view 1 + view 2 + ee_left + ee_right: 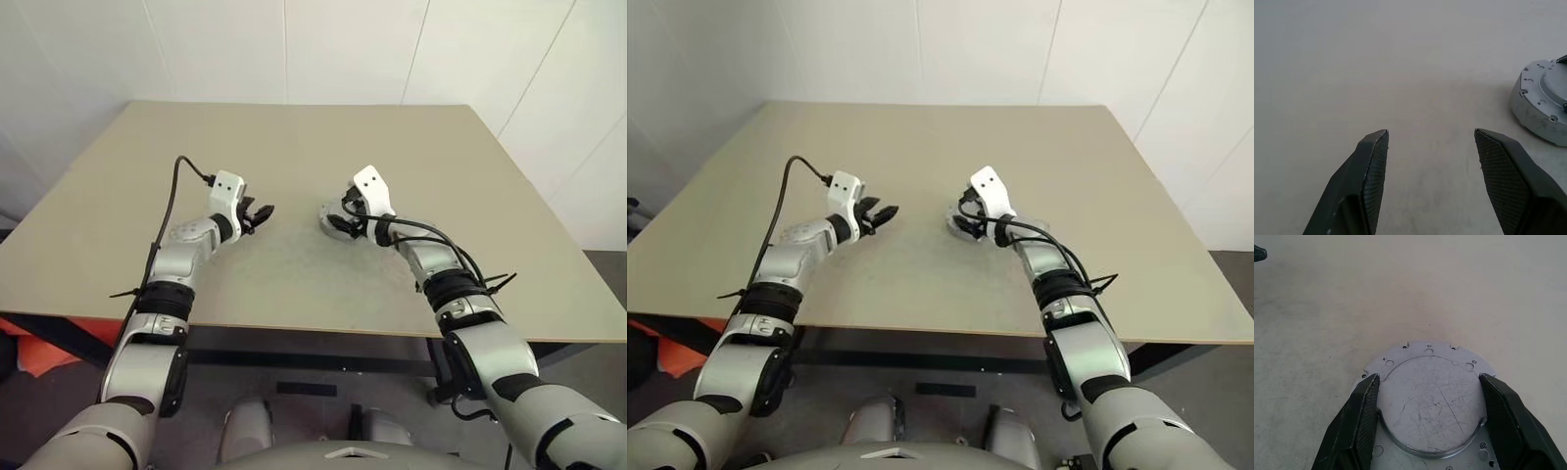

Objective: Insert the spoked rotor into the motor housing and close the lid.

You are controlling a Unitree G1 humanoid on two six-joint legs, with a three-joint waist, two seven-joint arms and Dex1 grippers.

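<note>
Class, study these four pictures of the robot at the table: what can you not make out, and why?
- Motor housing inside: hidden under a flat silver top; the left wrist view's edge cuts it off.
- Whether the right gripper squeezes the raised disc: its fingers flank it, contact unclear.
- The housing's details in the head views: too small, behind the right gripper.

In the head views the right end effector (345,221) covers most of the motor housing (330,217), so only its silver rim toward the left end effector (261,212) shows, too small to read any detail. In the left wrist view the housing is cut by the picture's edge. In the right wrist view its near part runs off the frame between the fingers (1364,416), and its inside is hidden under a scratched round silver face.
</note>
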